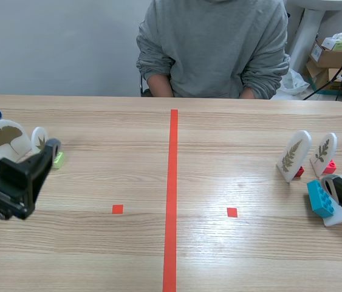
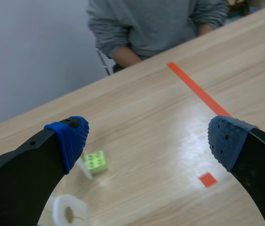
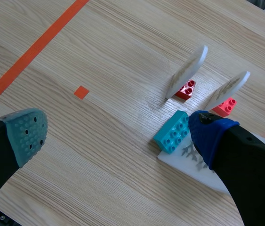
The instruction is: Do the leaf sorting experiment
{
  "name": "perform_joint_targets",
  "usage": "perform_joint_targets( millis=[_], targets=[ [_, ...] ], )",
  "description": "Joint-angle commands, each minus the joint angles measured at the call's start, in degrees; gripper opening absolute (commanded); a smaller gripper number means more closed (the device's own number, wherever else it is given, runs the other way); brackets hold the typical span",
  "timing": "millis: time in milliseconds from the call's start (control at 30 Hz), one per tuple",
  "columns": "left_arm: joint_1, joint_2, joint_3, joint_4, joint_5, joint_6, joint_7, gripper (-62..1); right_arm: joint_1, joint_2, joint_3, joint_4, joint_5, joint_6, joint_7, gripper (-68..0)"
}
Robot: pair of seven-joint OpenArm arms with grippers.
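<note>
White leaf cards stand on toy bricks. On the left are a ginkgo card point(image 1: 3, 137) and a smaller card point(image 1: 39, 139) on a green brick point(image 1: 58, 159) point(image 2: 95, 162). My left gripper point(image 1: 19, 131) point(image 2: 148, 141) hovers open over them, holding nothing. On the right, two fern cards point(image 1: 293, 155) point(image 1: 324, 152) stand on red bricks point(image 3: 186, 89) point(image 3: 224, 107). A cyan brick point(image 1: 320, 198) point(image 3: 172, 133) lies on its side with its card point(image 3: 188, 160) flat on the table. My right gripper point(image 3: 118, 136) is open, one finger just over that card.
A person in a grey sweatshirt point(image 1: 213, 48) sits across the table, hands below its far edge. An orange-red tape line point(image 1: 172, 194) splits the table. Cardboard boxes point(image 1: 335, 58) stand behind at the right. A white rounded piece point(image 2: 68, 212) lies under my left finger.
</note>
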Motion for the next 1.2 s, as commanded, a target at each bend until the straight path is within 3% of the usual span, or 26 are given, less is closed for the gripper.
perform_joint_targets(
  millis=[0, 133, 533, 1167],
  targets=[
    [0.72, -0.70, 1.49, -0.02, -0.72, 0.20, -0.85, -6.7, 0.68, 0.63, 0.33, 0.07, 0.59, 0.44, 0.63, -6.0],
    [3.23, -2.32, 5.92, 2.69, -0.72, -1.29, 0.15, -6.7, 0.68, 0.63, 0.33, 0.07, 0.59, 0.44, 0.63, -6.0],
    [5.29, -7.34, 20.55, 4.50, -0.50, -0.59, 4.02, -6.9, 0.68, 0.63, 0.33, 0.07, 0.59, 0.44, 0.63, -6.0],
    [5.27, -7.32, 21.44, 4.50, -0.50, -0.39, 4.24, -6.9, 0.68, 0.61, 0.33, 0.04, -3.48, 0.44, -2.16, -6.0]
  ],
)
